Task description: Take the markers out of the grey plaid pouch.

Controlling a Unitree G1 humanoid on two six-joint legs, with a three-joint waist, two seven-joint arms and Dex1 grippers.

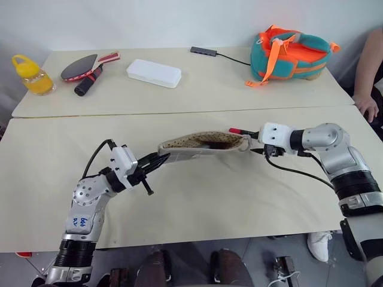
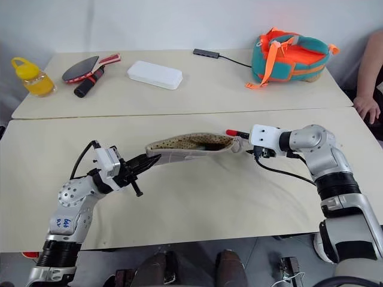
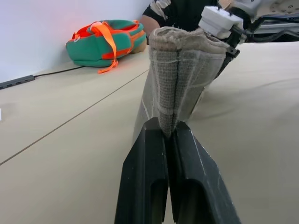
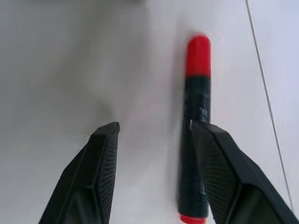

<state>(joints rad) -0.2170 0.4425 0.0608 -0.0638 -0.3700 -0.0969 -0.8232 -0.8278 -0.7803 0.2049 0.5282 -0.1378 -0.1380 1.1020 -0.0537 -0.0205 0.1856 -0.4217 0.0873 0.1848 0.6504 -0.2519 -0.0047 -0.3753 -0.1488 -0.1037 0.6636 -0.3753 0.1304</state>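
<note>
1. Far left on the tabletop (image 1: 197,209) stands a yellow bottle (image 1: 33,75); just right of it lie a paddle (image 1: 84,67) and, further right, a white case (image 1: 154,73).
2. The left pincer (image 1: 160,159) is pressed together on the left end of the pouch (image 1: 203,143), pinching the fabric (the left wrist view shows the cloth squeezed between the black fingers (image 3: 145,186)).
3. The pouch hangs lifted above the near tabletop, stretched between the two arms, its mouth gaping upward and the dotted tan lining showing.
4. At the pouch's right end, the red marker (image 4: 196,116) lies lengthwise by one finger of the right pincer (image 4: 156,133); its red tip pokes out beyond the pouch.
5. The right pincer is spread, its other finger well clear of the marker.
6. Far right sits a teal-and-orange bag (image 1: 290,54), with a cable hub (image 1: 204,51) off to its left; a person's hand (image 1: 366,107) rests at the edge.
</note>
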